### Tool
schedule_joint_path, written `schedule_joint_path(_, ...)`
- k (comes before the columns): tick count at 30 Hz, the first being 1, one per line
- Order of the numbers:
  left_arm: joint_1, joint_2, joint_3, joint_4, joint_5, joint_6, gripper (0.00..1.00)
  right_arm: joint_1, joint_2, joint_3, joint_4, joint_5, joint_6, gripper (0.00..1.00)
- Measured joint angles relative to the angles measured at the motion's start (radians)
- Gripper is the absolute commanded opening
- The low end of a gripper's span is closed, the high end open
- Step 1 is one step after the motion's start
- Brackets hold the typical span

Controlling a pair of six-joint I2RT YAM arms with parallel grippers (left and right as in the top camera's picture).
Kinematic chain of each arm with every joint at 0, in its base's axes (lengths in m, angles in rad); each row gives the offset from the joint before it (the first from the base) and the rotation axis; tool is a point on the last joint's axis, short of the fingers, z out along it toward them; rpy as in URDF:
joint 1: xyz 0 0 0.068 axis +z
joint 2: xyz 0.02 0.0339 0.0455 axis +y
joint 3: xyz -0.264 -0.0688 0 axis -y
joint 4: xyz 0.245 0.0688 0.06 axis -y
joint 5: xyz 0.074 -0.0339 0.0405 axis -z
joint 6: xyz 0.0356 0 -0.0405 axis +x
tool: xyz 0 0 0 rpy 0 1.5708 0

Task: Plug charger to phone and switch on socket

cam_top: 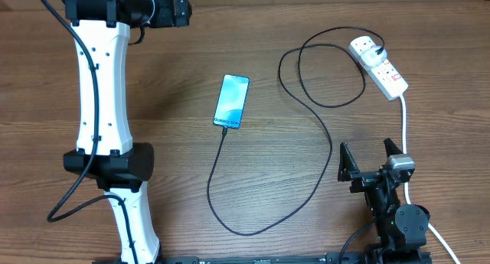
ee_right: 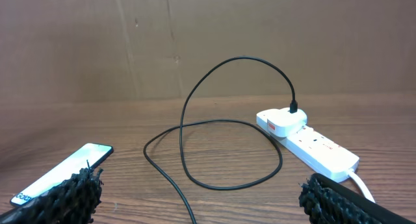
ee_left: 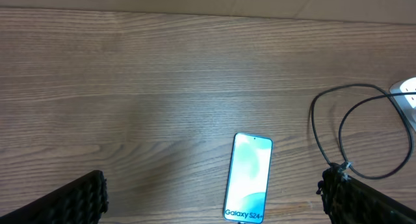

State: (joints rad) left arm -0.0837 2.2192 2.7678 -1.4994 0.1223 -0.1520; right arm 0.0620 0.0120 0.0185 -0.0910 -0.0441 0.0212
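Note:
The phone (cam_top: 231, 102) lies flat mid-table with its light-blue screen lit; it also shows in the left wrist view (ee_left: 248, 178) and the right wrist view (ee_right: 62, 172). The black charger cable (cam_top: 325, 134) meets the phone's lower end, sweeps down and round, then loops up to a white adapter on the socket (cam_top: 380, 65). In the right wrist view the charger (ee_right: 195, 107) arcs up into that adapter on the socket (ee_right: 318, 146). My left gripper (ee_left: 211, 188) hangs open high over the table's back left. My right gripper (cam_top: 370, 161) (ee_right: 203, 185) stands open near the front right, holding nothing.
The socket's thick white lead (cam_top: 404, 122) runs down past my right gripper toward the front edge. My left arm (cam_top: 103, 88) stretches along the table's left side. A brown wall (ee_right: 195, 42) backs the table behind the socket.

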Motion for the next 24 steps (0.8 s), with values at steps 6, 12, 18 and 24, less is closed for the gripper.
schedule_joint_path(6, -0.006, 0.0, 0.0, 0.0, 0.0, 0.0, 1.0, -0.002, 0.0, 0.0, 0.001, 0.0, -0.016, 1.0)
schedule_joint_path(12, -0.006, 0.0, 0.0, 0.0, 0.0, 0.0, 1.0, -0.002, 0.0, 0.0, 0.001, 0.0, -0.021, 1.0)
schedule_joint_path(18, -0.006, 0.0, 0.0, 0.0, 0.0, 0.0, 1.0, -0.002, 0.0, 0.0, 0.001, 0.0, -0.021, 1.0)
schedule_joint_path(24, -0.006, 0.0, 0.0, 0.0, 0.0, 0.0, 1.0, -0.002, 0.0, 0.0, 0.001, 0.0, -0.021, 1.0)
